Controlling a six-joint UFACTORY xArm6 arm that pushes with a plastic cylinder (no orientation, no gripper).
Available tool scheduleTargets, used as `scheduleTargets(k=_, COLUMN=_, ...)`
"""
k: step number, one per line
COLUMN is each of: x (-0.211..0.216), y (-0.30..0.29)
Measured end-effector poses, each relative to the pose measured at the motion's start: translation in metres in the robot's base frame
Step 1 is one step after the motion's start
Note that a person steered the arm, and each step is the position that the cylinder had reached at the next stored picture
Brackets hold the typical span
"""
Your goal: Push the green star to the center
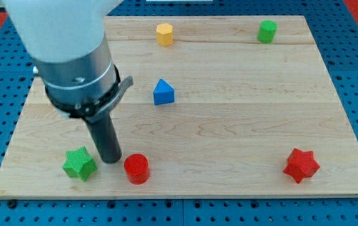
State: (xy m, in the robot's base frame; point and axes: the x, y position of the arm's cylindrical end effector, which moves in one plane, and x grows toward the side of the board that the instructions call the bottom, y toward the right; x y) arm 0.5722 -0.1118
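The green star (79, 164) lies near the view's bottom left corner of the wooden board (241, 125). My tip (111, 159) rests on the board just to the right of the green star, between it and the red cylinder (136, 168). The tip stands very close to the star's right side; I cannot tell if they touch. The rod rises up and left into the large grey arm body.
A blue triangular block (163, 92) sits above the tip toward the middle. A yellow hexagonal block (164, 34) and a green cylinder (267, 31) stand along the view's top edge. A red star (301, 165) lies at the bottom right.
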Motion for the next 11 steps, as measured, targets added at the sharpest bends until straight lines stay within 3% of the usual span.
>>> scheduleTargets(k=1, x=0.036, y=0.022)
scheduleTargets(k=2, x=0.046, y=-0.016)
scheduleTargets(k=3, x=0.035, y=-0.072)
scheduleTargets(k=4, x=0.022, y=-0.089)
scheduleTargets(k=6, x=-0.043, y=0.012)
scheduleTargets(k=9, x=-0.084, y=0.126)
scheduleTargets(k=10, x=-0.077, y=0.07)
scheduleTargets(k=11, x=-0.094, y=0.074)
